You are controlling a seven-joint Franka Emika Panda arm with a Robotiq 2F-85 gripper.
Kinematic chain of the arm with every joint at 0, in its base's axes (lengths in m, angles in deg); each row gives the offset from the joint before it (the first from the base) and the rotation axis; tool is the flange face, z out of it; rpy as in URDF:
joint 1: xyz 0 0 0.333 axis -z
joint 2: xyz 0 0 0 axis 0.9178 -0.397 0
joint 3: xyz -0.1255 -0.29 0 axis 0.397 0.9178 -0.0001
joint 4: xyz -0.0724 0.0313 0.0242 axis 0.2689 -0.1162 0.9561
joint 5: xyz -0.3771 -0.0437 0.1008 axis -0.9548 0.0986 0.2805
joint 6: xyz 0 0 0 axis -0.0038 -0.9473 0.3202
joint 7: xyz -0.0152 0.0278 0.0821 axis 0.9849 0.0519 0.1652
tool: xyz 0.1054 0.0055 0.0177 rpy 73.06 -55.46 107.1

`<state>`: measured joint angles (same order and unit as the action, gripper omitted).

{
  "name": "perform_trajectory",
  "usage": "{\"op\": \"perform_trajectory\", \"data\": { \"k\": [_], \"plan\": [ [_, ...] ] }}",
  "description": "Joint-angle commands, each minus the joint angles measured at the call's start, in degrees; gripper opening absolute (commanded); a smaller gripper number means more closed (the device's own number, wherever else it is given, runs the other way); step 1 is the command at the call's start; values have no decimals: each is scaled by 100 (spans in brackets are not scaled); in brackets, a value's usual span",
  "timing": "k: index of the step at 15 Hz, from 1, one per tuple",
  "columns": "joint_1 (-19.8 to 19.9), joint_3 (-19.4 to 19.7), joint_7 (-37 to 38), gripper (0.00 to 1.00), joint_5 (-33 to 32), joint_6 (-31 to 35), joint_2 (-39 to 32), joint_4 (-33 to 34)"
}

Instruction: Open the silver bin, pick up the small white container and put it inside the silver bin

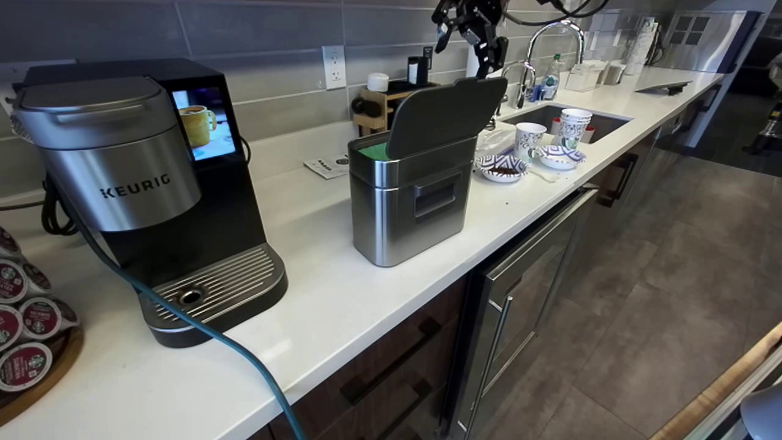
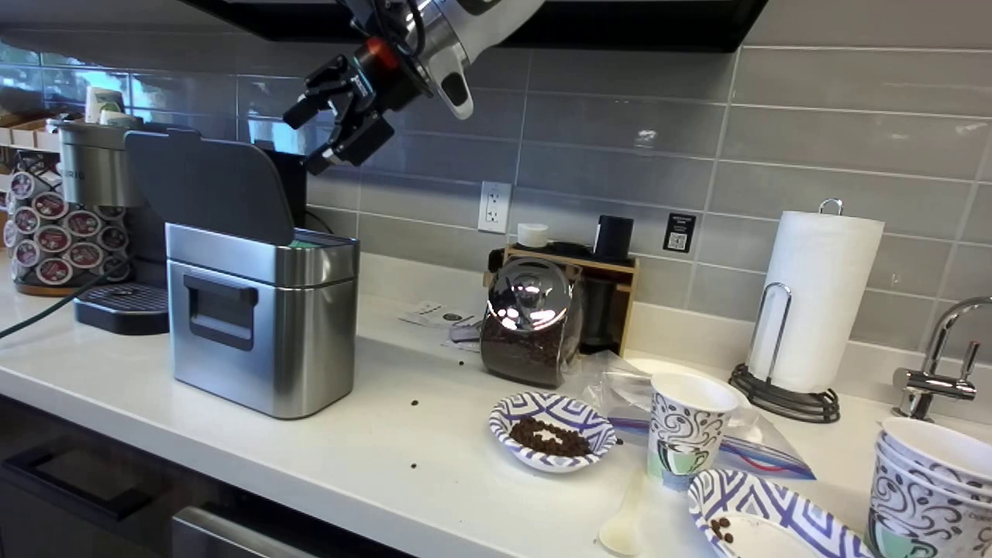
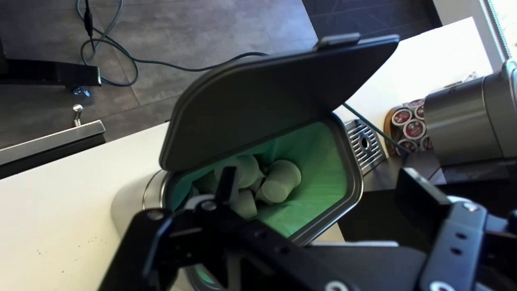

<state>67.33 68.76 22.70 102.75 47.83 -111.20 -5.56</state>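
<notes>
The silver bin [image 1: 400,226] stands on the counter with its dark lid [image 2: 209,182] tilted up, and a green liner [image 3: 319,165] shows inside. Several small white cup-like containers [image 3: 280,182] lie in it, partly covered by the lid and a finger in the wrist view. A small white round container [image 2: 532,235] also sits on a wooden organizer; which of these is the task's small white container I cannot tell. Above the bin's opening, my gripper [image 2: 306,139] is open, its fingers wide apart and holding nothing. Bin and gripper appear in both exterior views.
A Keurig coffee maker [image 1: 134,177] stands beside the bin, with a pod rack [image 2: 70,232] past it. Toward the sink are a bean jar [image 2: 527,325], patterned bowls [image 2: 552,457], paper cups [image 2: 686,422] and a paper towel roll [image 2: 821,302]. A dark cabinet [image 2: 620,27] hangs overhead.
</notes>
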Motion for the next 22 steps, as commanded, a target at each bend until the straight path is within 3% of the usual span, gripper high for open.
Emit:
{"op": "perform_trajectory", "data": {
  "k": [1,8,13,17,22],
  "plan": [
    [-75,76,-260,100,-156,-32,735,-507],
    [-294,-11,-1374,100,-1089,228,1864,-1333],
    [-469,-91,-2205,100,-1913,1402,2504,-2050],
    [-549,-109,-2669,100,-1885,2586,2846,-2691],
    [-640,-90,-2976,100,-1770,3500,3054,-3215]
  ]
}}
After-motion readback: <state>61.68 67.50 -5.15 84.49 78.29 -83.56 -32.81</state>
